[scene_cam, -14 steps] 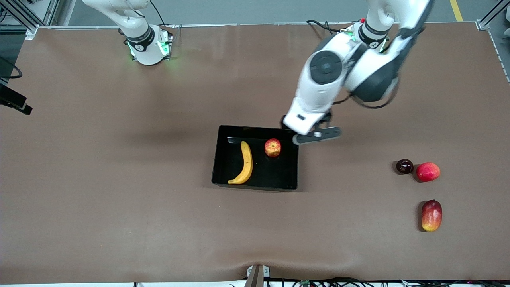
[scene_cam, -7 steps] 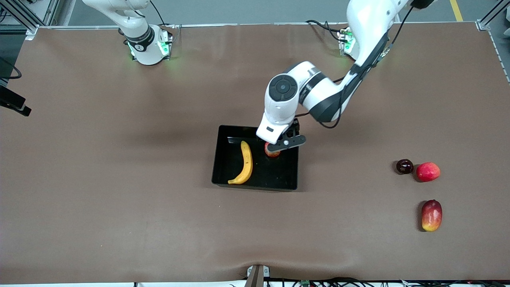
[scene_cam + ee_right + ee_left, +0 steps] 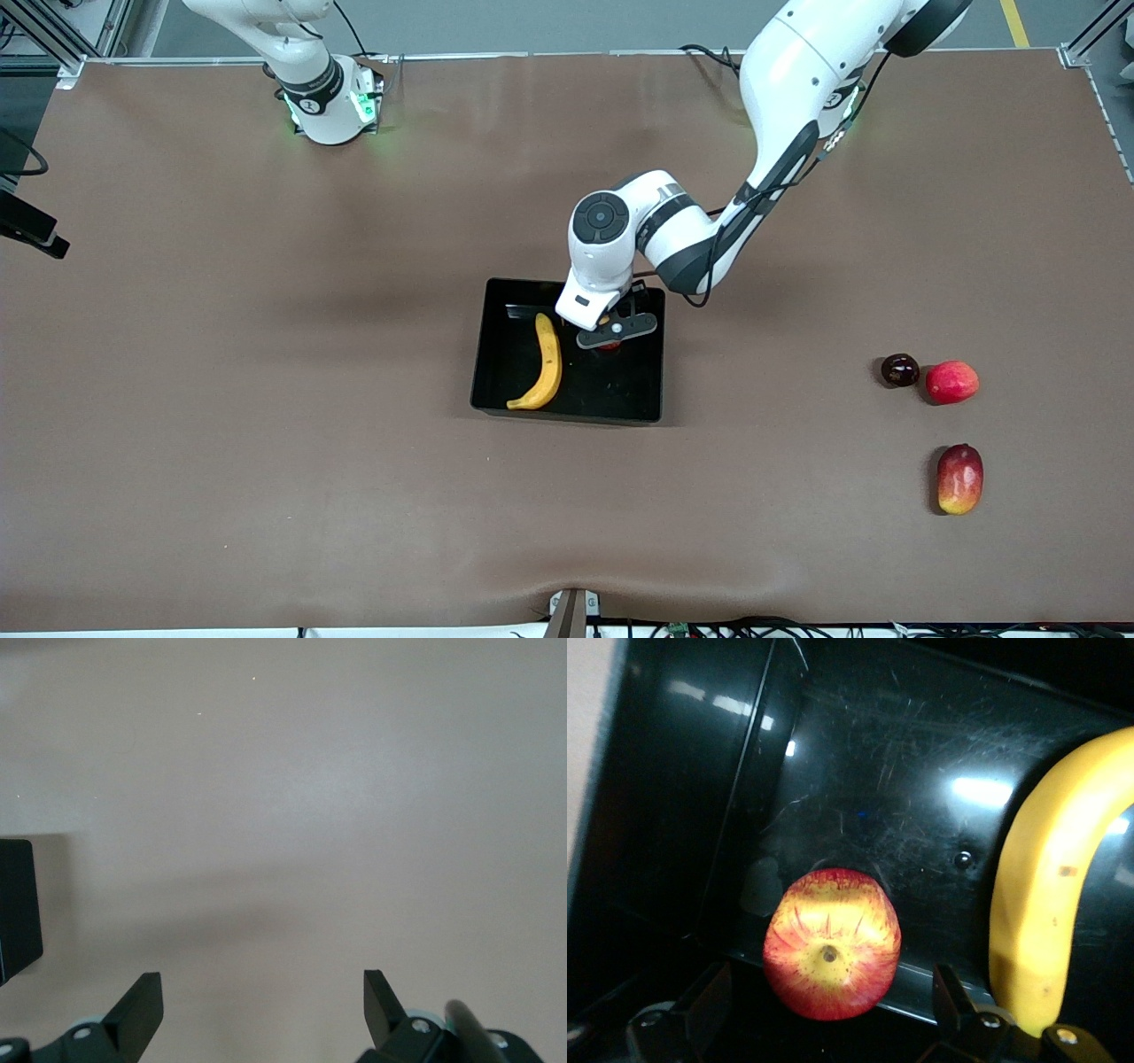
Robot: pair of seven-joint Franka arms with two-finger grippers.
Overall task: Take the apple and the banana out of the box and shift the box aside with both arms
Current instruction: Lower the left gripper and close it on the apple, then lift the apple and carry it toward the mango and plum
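The black tray (image 3: 620,390) lies mid-table. In it are the yellow banana (image 3: 547,363) and the red apple with yellowish streaks (image 3: 609,345), which my left hand mostly hides in the front view. My left gripper (image 3: 613,331) is low over the apple, inside the tray. In the left wrist view the apple (image 3: 831,955) sits on the tray floor (image 3: 904,788) between my open fingers (image 3: 710,992) without touching them, and the banana (image 3: 1050,895) lies beside it. My right gripper (image 3: 261,978) is open and empty over bare table, with a tray corner (image 3: 16,904) at the edge; that arm waits.
Toward the left arm's end of the table lie a small dark round fruit (image 3: 900,369), a pinkish-red round fruit (image 3: 951,382) beside it, and a red-yellow mango (image 3: 960,478) nearer the front camera. The right arm's base (image 3: 328,102) stands at the table's back edge.
My left arm has swung from beside the tray's corner to over the apple and come down, so the open fingers now straddle it. The fruits and tray have not moved.
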